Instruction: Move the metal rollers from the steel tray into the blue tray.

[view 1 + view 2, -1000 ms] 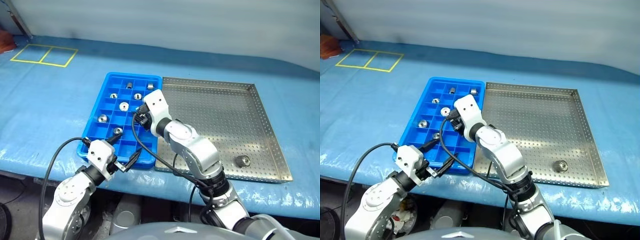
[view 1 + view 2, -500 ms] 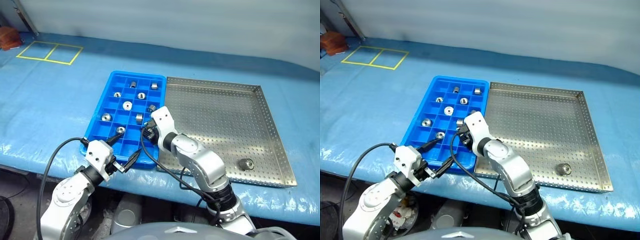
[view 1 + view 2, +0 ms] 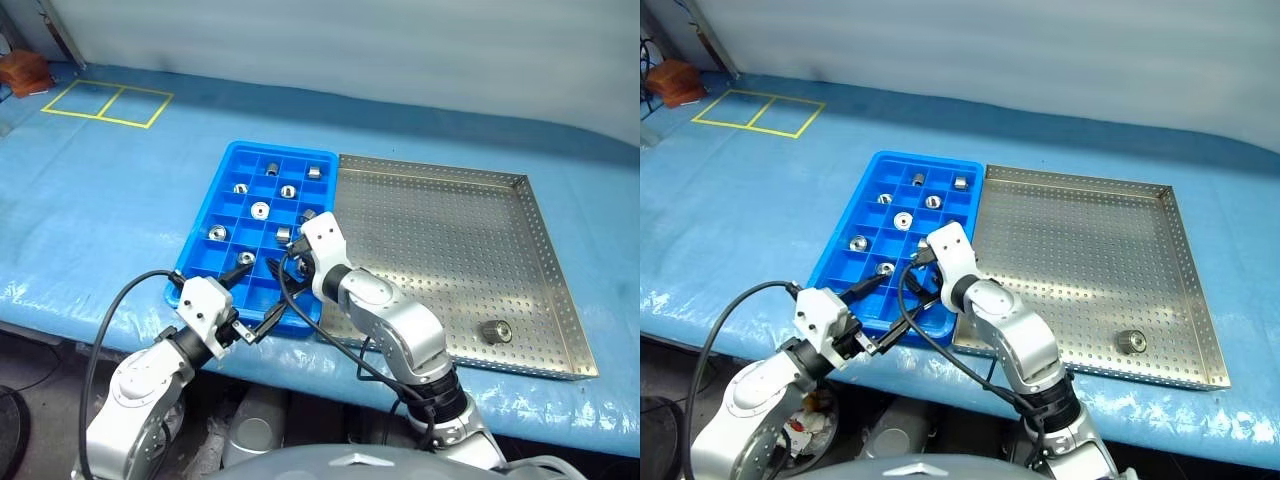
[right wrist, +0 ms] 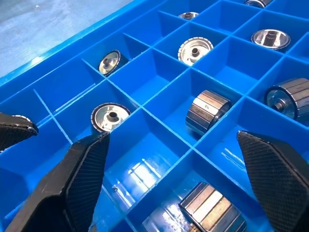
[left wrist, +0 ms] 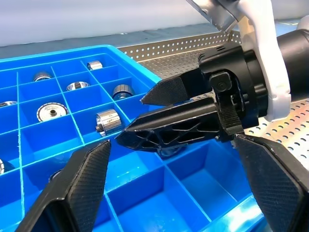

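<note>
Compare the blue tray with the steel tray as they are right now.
The blue tray is plastic, narrower and split into small square compartments; the steel tray is silver metal, wider, with one open perforated floor. The blue tray holds many metal rollers, spread singly across compartments; the steel tray holds one roller near its front right corner. The right gripper hangs open over the blue tray, not the steel one. Both are shallow rectangles, side by side on the blue-covered table.

Metal rollers in the blue tray [image 3: 205, 262]: at least nine, each in its own compartment, such as one [image 3: 260, 210]
Metal rollers in the steel tray [image 3: 560, 300]: one [image 3: 495, 331]
Trays: two
</note>
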